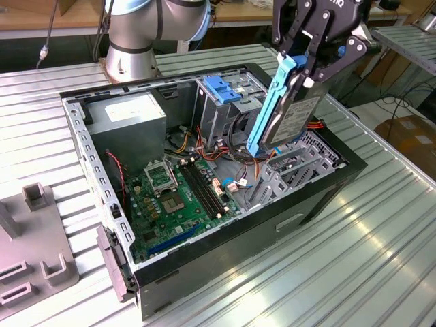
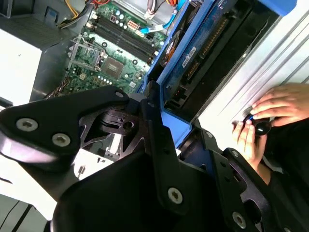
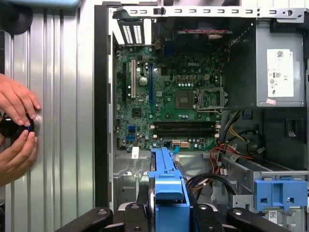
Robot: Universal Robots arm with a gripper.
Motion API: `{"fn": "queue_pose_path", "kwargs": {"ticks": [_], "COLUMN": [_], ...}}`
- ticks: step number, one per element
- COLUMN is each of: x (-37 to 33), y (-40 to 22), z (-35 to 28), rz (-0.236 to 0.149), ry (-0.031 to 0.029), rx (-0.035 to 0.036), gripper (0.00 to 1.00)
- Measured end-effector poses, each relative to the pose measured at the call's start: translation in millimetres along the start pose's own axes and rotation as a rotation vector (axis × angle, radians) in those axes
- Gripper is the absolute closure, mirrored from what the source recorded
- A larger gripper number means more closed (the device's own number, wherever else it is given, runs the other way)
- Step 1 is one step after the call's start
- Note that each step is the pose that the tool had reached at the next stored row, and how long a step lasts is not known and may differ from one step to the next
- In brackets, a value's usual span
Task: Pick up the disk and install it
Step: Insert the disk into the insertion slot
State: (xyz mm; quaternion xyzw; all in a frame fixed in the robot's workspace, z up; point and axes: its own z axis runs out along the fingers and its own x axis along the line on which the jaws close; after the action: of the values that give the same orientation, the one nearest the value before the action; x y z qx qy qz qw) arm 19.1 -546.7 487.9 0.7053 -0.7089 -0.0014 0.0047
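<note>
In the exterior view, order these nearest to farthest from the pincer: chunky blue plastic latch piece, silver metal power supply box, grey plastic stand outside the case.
From the pincer:
1. Chunky blue plastic latch piece, on the drive cage.
2. Silver metal power supply box, further toward the exterior view's left.
3. Grey plastic stand, on the table, exterior view's left edge.

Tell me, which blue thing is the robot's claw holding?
The disk, the flat grey slab with blue rails, clamped on edge in the gripper above the computer. The chunky blue latch sits untouched on the metal cage.
</note>
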Motion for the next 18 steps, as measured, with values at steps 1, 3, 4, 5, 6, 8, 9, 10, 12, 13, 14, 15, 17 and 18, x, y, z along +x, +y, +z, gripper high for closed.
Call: {"fn": "queue_pose_path", "kwargs": {"ticks": [1, 3, 4, 5, 6, 8, 9, 10, 12, 13, 14, 15, 17, 18], "x": [0.8, 2.6, 3.3, 4.4, 4.8, 5.1, 5.1, 5.1, 5.2, 5.2, 5.2, 5.2, 5.2, 5.2], "y": [-2.9, -11.5, -15.4, -22.3, -26.6, -32.4, -32.4, -32.4, -32.5, -32.5, -32.5, -32.6, -32.6, -32.6], "z": [0.7, 2.3, 3.0, 4.1, 4.9, 5.4, 5.4, 5.4, 5.4, 5.5, 5.5, 5.5, 5.5, 5.4], "rz": [0.0, 0.0, 0.0, 0.0, 0.0, 0.0, 0.0, 0.0, 0.0, 0.0, 0.0, 0.0, 0.0, 0.0], "ry": [-0.0001, 0.0001, 0.0001, 0.0002, 0.0003, 0.0006, 0.0006, 0.0005, 0.0005, 0.0005, 0.0005, 0.0005, 0.0005, 0.0006], "rx": [-0.0001, 0.0, -0.0001, -0.0001, 0.0, -0.0001, -0.0001, -0.0001, -0.0001, -0.0001, 0.0, 0.0, -0.0001, -0.0001], "gripper": [0.63, 0.63, 0.63, 0.63, 0.63, 0.63, 0.63, 0.63, 0.63, 0.63, 0.63, 0.63, 0.63, 0.63]}}
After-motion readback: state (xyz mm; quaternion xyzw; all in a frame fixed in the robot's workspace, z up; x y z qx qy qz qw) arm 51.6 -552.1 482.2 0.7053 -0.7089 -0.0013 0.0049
